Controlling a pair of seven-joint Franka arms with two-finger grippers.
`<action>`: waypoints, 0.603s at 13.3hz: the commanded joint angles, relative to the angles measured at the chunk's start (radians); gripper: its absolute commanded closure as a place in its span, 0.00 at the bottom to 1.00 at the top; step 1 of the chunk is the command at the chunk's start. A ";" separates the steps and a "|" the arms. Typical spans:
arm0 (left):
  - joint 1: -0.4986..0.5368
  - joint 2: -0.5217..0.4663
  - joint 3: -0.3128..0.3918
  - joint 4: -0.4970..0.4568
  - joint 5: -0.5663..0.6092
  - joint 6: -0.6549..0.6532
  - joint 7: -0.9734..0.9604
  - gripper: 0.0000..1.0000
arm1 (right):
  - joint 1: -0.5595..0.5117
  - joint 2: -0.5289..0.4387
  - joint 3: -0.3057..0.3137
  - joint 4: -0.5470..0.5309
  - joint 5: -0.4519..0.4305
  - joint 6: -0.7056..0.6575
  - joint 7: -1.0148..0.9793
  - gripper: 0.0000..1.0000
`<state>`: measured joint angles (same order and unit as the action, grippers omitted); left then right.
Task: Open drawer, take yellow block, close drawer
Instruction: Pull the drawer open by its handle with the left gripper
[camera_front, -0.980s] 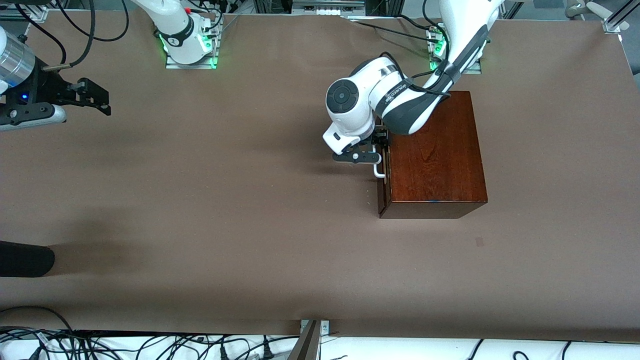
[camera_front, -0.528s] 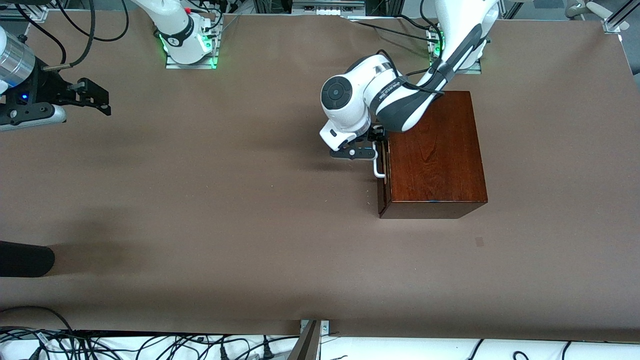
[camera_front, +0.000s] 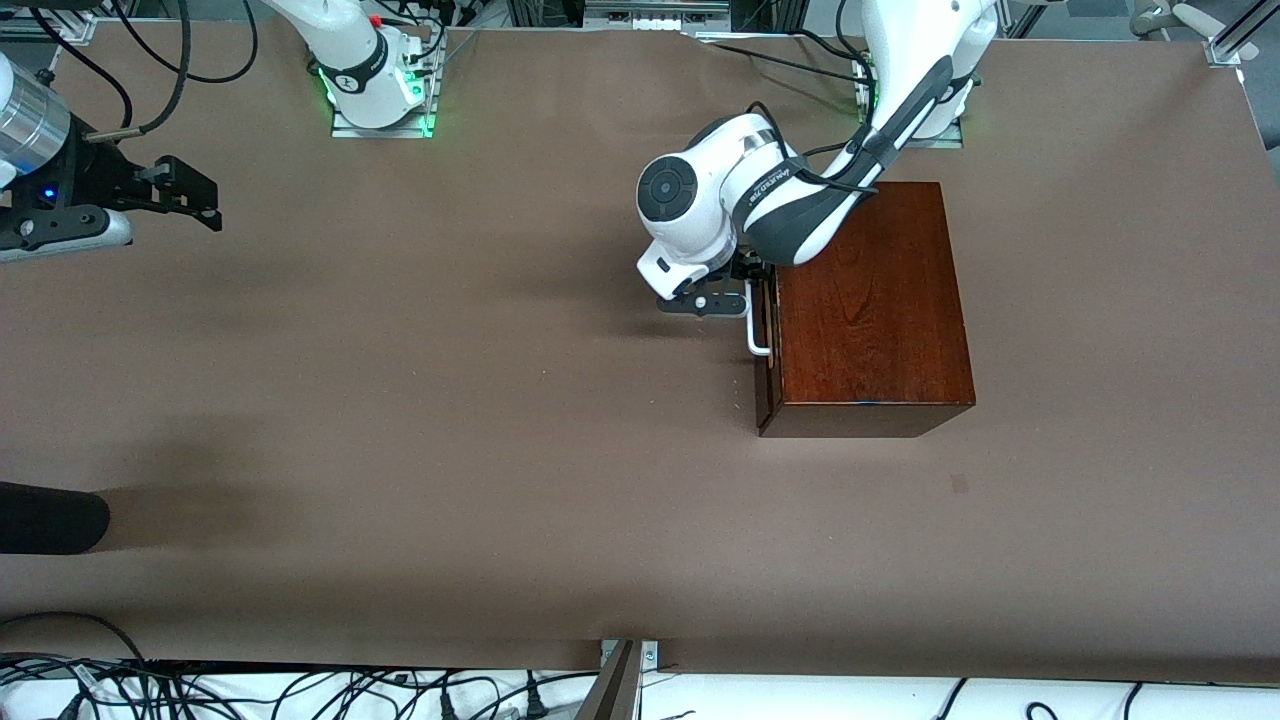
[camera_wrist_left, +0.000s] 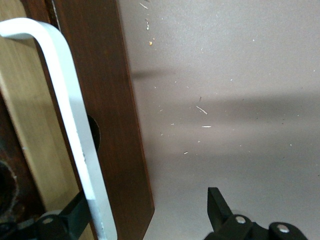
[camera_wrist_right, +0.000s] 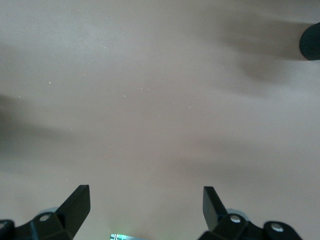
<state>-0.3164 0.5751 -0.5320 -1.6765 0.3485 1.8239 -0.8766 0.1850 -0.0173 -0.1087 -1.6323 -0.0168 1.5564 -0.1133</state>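
- Left tool (camera_front: 748, 300) down at the front of the drawer (camera_front: 762, 345), at the upper end of its white handle (camera_front: 757, 335).
- Fingers spread apart in the left wrist view: one finger (camera_wrist_left: 75, 217) tucked between handle (camera_wrist_left: 70, 125) and drawer front (camera_wrist_left: 112, 115), the other (camera_wrist_left: 220, 210) out over bare table (camera_wrist_left: 225, 75).
- Drawer still shut in the dark wooden box (camera_front: 870, 310); sliver of pale wood visible in the left wrist view.
- Box toward the left arm's end of the table (camera_front: 450, 450).
- Yellow block nowhere visible.
- Right tool (camera_front: 185, 190) waiting over the right arm's end of the table, fingers (camera_wrist_right: 75, 207) wide apart, holding nothing.
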 joint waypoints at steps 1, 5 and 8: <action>-0.004 0.003 0.000 -0.011 0.030 0.044 -0.019 0.00 | 0.002 0.008 -0.005 0.022 0.014 -0.021 -0.002 0.00; -0.038 0.020 -0.002 0.007 0.029 0.109 -0.082 0.00 | 0.002 0.008 -0.005 0.022 0.014 -0.021 -0.002 0.00; -0.056 0.038 0.000 0.012 0.026 0.184 -0.131 0.00 | 0.002 0.008 -0.005 0.022 0.014 -0.019 -0.002 0.00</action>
<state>-0.3501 0.5826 -0.5302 -1.6815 0.3517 1.9487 -0.9601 0.1850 -0.0173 -0.1087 -1.6323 -0.0168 1.5561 -0.1133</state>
